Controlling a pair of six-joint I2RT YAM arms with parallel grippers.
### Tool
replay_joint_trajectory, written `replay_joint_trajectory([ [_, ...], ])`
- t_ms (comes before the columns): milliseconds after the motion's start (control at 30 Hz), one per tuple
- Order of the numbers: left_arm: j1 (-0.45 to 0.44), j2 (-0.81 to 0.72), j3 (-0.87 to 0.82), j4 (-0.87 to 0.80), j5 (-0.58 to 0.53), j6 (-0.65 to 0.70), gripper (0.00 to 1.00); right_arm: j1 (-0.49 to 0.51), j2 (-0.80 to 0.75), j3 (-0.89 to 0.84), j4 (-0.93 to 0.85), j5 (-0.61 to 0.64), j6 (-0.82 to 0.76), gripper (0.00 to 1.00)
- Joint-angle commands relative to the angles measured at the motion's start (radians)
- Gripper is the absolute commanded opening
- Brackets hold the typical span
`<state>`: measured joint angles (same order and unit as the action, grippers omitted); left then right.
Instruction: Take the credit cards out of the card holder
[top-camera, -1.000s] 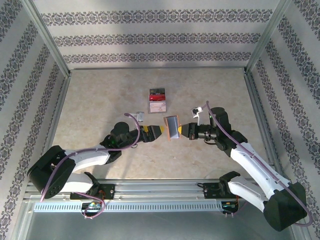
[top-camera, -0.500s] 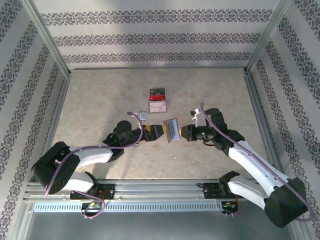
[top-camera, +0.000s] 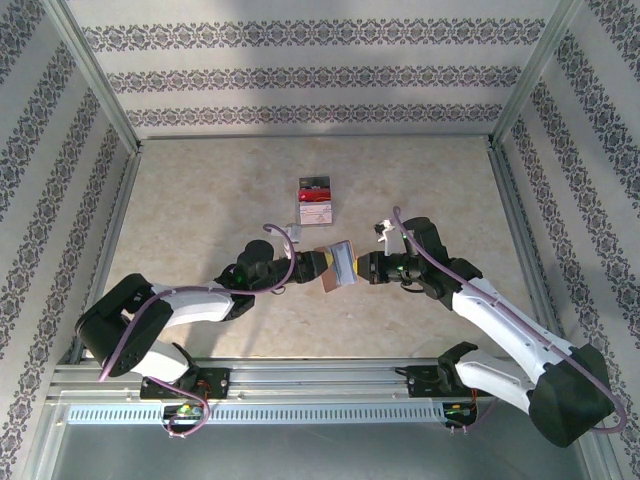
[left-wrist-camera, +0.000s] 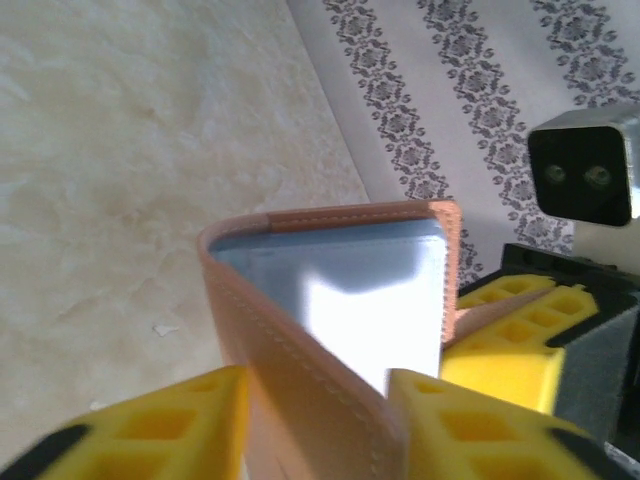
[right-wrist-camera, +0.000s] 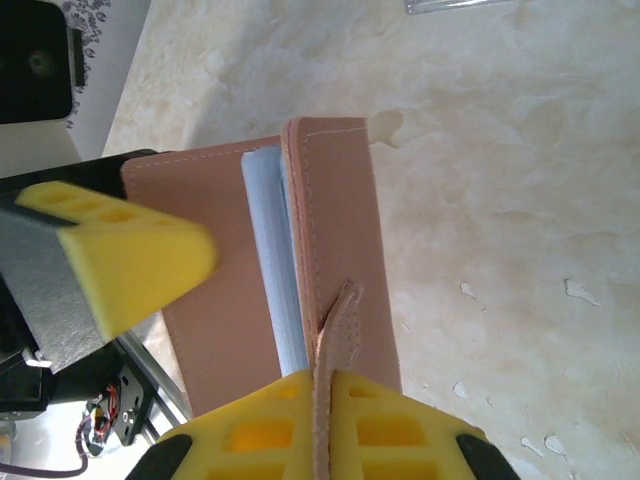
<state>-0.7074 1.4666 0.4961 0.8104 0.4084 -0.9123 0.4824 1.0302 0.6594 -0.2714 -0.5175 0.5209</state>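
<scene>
Card holder (top-camera: 340, 262) was held half open near the middle of the table (top-camera: 200, 200), between both grippers. The left gripper (top-camera: 318, 264), wide a second before, had moved in and was closing on one flap; the right gripper (top-camera: 361, 267) stayed clamped on the other. So, I think, the pockets could soon be spread. A red and white stack (top-camera: 316, 200) lay further back.

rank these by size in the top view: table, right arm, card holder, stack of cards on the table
1. table
2. right arm
3. card holder and stack of cards: these look about alike, and the holder is held up nearer the camera, so I won't rank them.
</scene>
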Motion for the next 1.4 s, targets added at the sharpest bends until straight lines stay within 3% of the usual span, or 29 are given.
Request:
replay_joint_trajectory([
  [0,-0.009,0.006,0.019,-0.056,-0.037,0.019,0.28,0.003,-0.005,0.021,0.054,-0.051,0.030,0.00],
  [200,-0.009,0.018,0.012,-0.056,-0.051,0.015,0.12,-0.005,0.001,0.000,0.132,-0.139,0.092,0.00],
  [500,-0.009,0.039,-0.004,0.025,-0.037,-0.015,0.12,-0.011,-0.002,0.003,0.066,-0.062,0.052,0.00],
  [767,-0.009,-0.008,0.016,-0.020,-0.013,-0.002,0.08,-0.037,0.025,-0.009,-0.006,-0.008,-0.010,0.00],
  [967,-0.009,0.019,0.028,0.012,0.015,-0.028,0.03,-0.053,0.007,-0.054,0.081,-0.068,0.001,0.41],
  [1100,-0.009,0.056,0.037,0.037,0.030,-0.050,0.02,-0.062,0.017,-0.066,0.090,-0.108,-0.016,0.62],
  [1367,-0.009,0.100,0.045,0.068,0.047,-0.082,0.00,-0.051,0.032,-0.082,0.090,-0.082,-0.049,0.81],
])
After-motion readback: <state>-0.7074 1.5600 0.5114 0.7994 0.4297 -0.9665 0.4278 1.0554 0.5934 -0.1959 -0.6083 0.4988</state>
